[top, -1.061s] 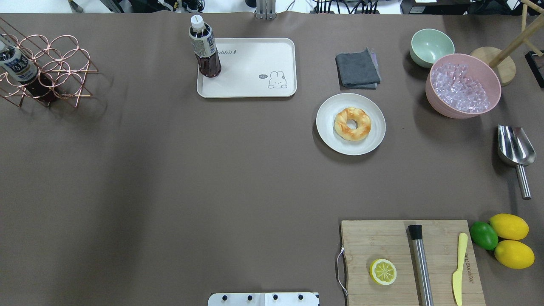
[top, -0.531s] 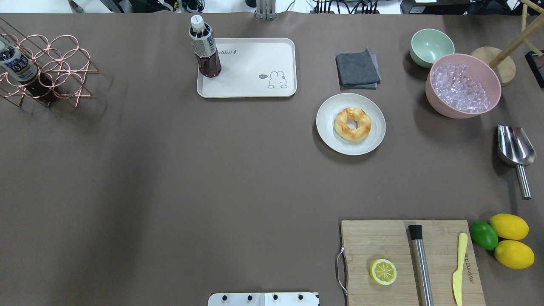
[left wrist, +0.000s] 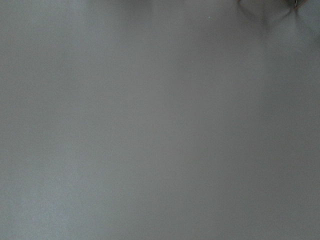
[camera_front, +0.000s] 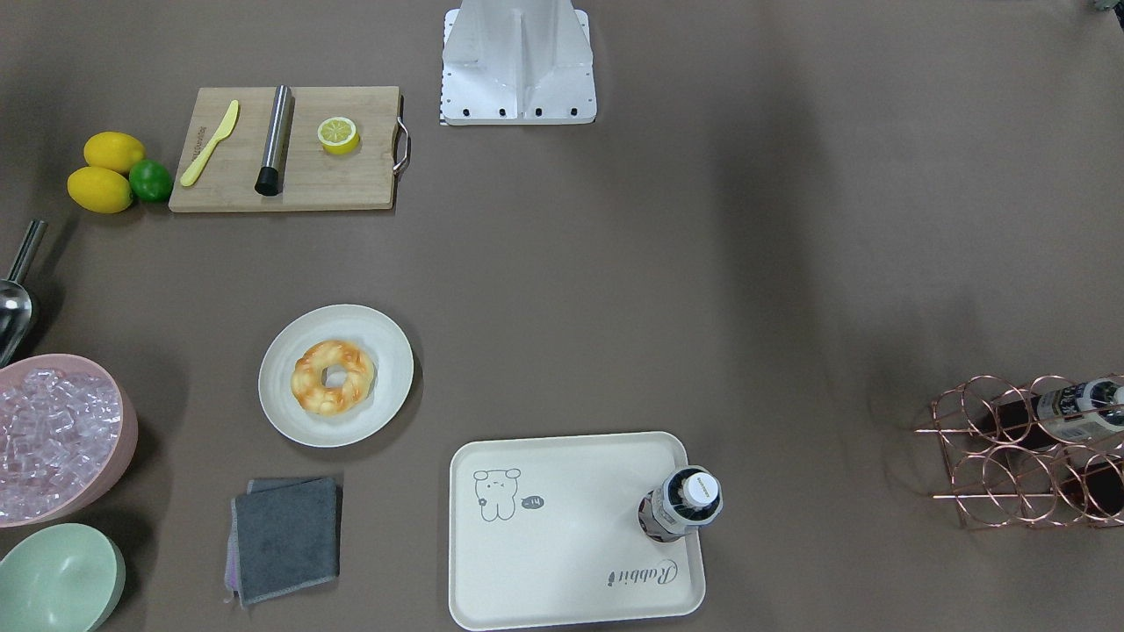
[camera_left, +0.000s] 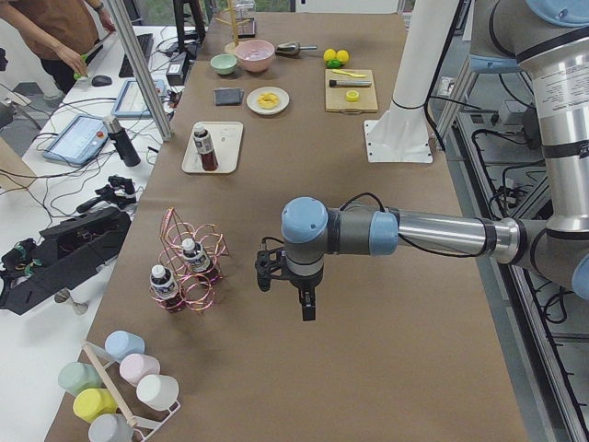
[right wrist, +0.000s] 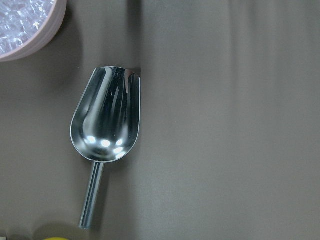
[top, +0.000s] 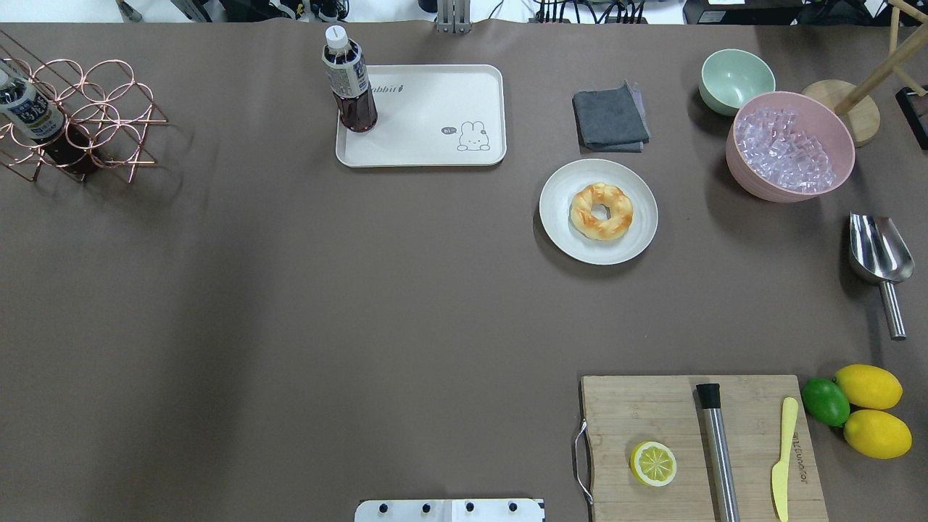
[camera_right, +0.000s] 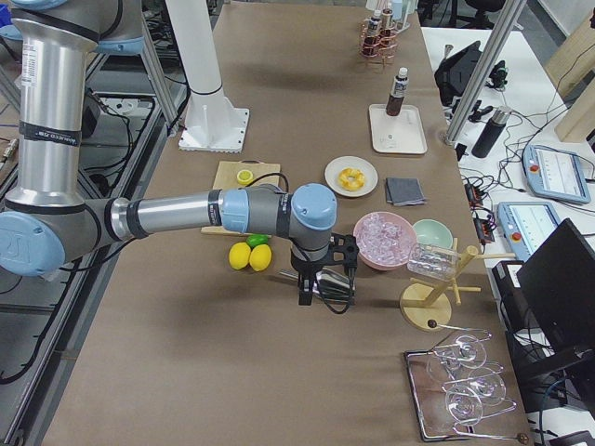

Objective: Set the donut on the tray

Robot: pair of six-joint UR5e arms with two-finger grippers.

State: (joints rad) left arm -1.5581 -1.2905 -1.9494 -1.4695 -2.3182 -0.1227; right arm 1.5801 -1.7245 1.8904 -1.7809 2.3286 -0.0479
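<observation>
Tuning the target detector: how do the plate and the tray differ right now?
The plate is round; the tray is rectangular. The plate is plain; the tray bears a drawing and script. The plate holds the donut; the tray holds a bottle. Both are off-white and lie flat.

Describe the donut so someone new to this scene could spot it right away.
On the brown table, find the cream tray holding a bottle; a round white plate sits right of it in the overhead view. The donut lies on that plate: a braided golden ring, unlike the flat lemon half on the cutting board.
</observation>
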